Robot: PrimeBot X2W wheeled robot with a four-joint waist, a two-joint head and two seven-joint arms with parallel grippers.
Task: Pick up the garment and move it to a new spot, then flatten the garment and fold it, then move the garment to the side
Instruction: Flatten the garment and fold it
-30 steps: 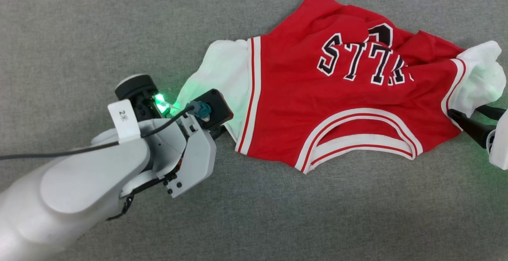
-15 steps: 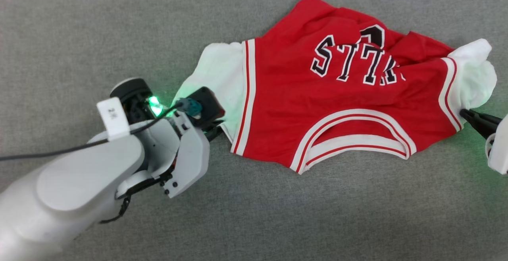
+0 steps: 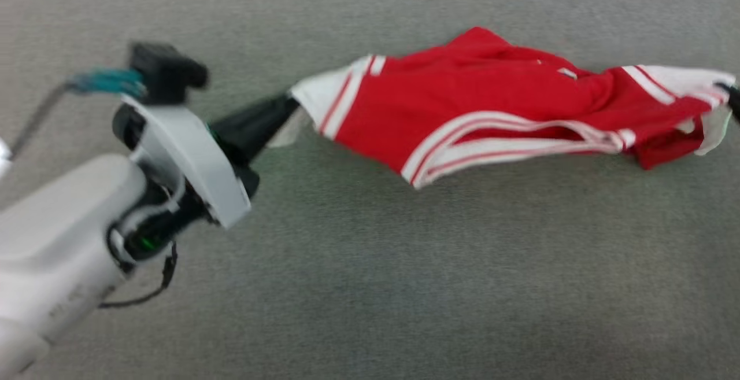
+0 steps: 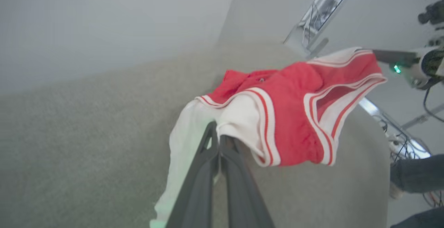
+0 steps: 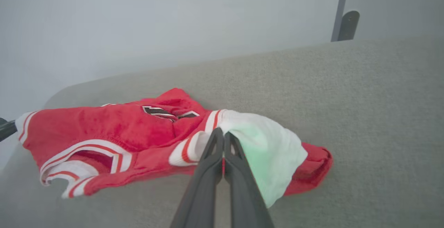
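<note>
Over grey tabletop (image 3: 370, 287), left tool (image 4: 216, 132) and right tool (image 5: 223, 133) grip the garment (image 3: 462, 96).

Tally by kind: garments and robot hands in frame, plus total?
Garment: 1
Hands: 2, the left hand and the right hand, each shut on a white sleeve
Total: 3
</note>
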